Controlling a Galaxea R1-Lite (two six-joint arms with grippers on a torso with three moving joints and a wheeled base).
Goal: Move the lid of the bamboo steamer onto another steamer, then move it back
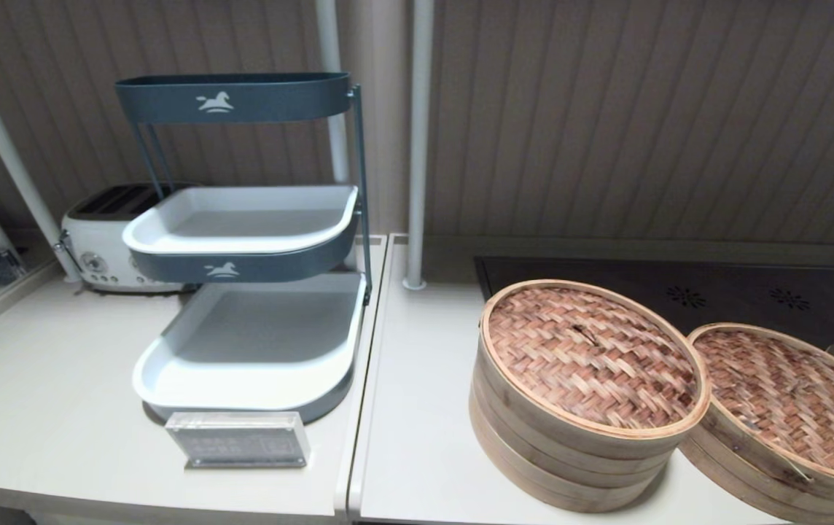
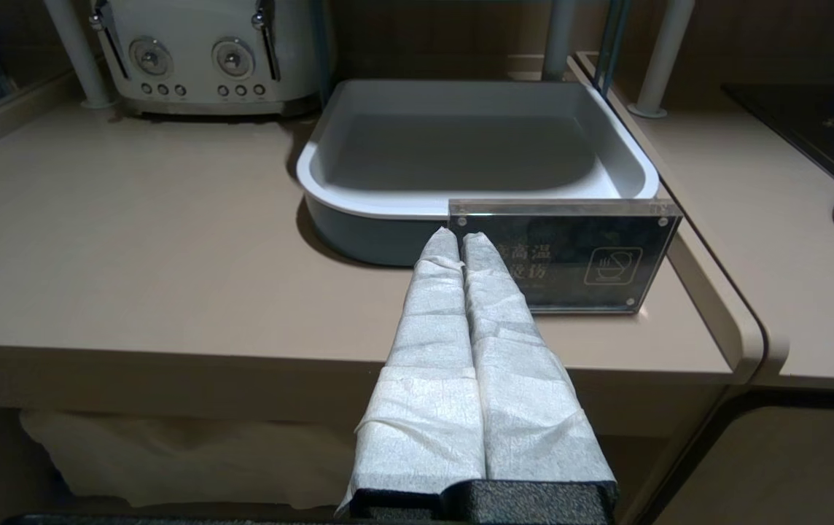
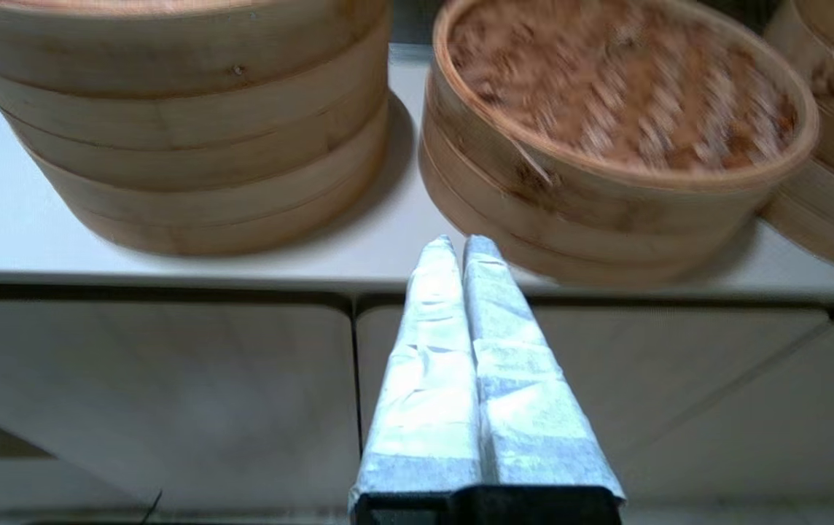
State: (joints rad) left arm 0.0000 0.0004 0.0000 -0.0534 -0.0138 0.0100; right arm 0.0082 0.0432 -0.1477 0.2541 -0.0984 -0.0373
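Head view: rack (image 1: 242, 240) beside steamers.

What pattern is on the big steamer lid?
A reddish-brown herringbone weave on the lid, with a pale rim. Head view shows it best.

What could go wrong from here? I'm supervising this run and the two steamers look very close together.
1. The bamboo steamer lid and the woven lid on another steamer look near-identical, so the wrong one could be picked.
2. The two steamers sit touching or nearly so; lifting one lid may nudge its neighbour.
3. The right gripper is shut and below the counter edge; rising carelessly, it might clip it.
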